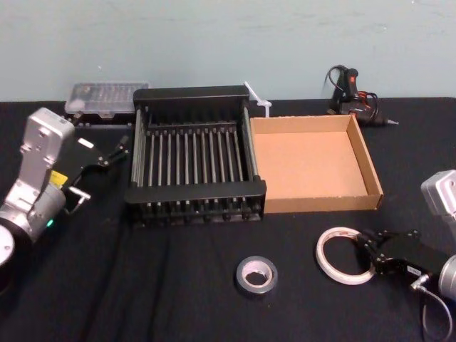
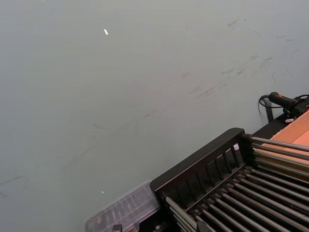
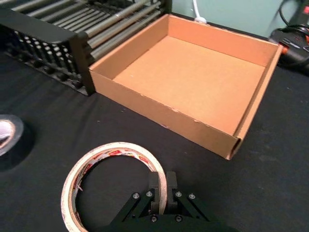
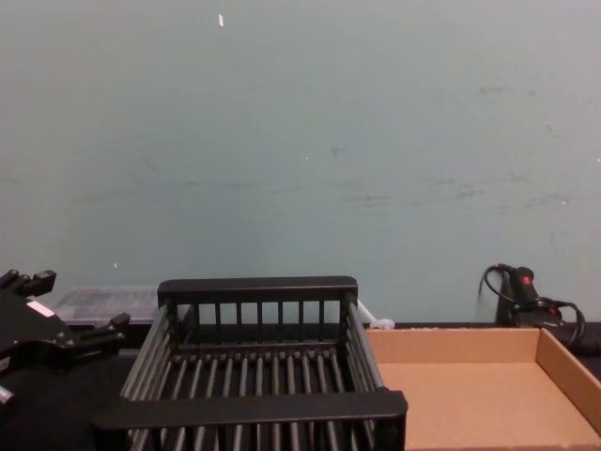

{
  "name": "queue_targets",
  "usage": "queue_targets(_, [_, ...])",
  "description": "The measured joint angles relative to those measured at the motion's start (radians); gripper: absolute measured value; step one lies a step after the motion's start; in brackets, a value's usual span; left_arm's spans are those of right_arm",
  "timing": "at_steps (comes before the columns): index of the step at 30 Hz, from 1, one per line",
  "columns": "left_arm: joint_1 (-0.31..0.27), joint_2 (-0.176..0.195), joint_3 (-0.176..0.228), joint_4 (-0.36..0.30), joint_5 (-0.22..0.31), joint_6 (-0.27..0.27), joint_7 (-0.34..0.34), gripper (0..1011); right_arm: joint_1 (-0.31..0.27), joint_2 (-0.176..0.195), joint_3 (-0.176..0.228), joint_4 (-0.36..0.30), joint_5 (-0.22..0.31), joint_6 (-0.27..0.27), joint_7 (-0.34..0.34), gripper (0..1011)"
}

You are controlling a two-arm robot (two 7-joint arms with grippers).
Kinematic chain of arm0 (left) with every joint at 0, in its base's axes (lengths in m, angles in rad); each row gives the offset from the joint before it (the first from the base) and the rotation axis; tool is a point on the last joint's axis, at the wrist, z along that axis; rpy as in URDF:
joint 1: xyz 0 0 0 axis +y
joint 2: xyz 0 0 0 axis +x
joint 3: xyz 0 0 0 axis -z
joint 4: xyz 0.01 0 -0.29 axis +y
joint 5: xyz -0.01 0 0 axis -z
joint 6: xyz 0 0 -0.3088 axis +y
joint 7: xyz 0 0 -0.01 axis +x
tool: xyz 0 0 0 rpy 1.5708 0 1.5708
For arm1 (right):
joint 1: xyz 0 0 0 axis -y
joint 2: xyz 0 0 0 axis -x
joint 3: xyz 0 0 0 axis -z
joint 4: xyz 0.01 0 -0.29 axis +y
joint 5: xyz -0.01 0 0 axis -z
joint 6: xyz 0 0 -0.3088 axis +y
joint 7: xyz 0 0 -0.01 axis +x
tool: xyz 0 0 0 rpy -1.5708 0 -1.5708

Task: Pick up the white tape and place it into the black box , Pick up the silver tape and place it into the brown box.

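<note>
The white tape (image 1: 333, 254) lies flat on the black cloth near the front right, with red marks on its face (image 3: 106, 155). My right gripper (image 1: 365, 251) is shut on its right-hand rim, one finger inside the ring and one outside (image 3: 162, 182). The silver tape (image 1: 256, 275) lies apart to its left, at the table's front centre (image 3: 7, 137). Behind them stand the black box (image 1: 192, 93) and, to its right, the brown box (image 1: 324, 201), both holding nothing. My left gripper (image 1: 117, 151) hangs open to the left of the black box (image 4: 258, 287).
A clear plastic case (image 1: 107, 98) sits at the back left beside the black box. A power drill with cable (image 1: 353, 96) lies at the back right behind the brown box (image 3: 159, 113). A grey-green wall closes the back.
</note>
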Motion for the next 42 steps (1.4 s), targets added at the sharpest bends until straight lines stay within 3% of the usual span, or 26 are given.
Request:
queue_targets(8, [0.000,0.000,0.000,0.000,0.000,0.000,0.000,1001,-0.002,0.016,0.001,-0.008,0.023,-0.041,0.038,95])
queue_targets(21, [0.000,0.000,0.000,0.000,0.000,0.000,0.000,1001,0.032,0.018,0.000,-0.020,0.036,-0.075,0.042,95])
queue_targets(30, [0.000,0.000,0.000,0.000,0.000,0.000,0.000,1001,0.086,-0.009,-0.005,-0.001,0.033,-0.076,0.009,95])
queue_targets(42, [0.000,0.000,0.000,0.000,0.000,0.000,0.000,1001,0.184,-0.062,-0.022,0.058,-0.033,-0.052,-0.046,95])
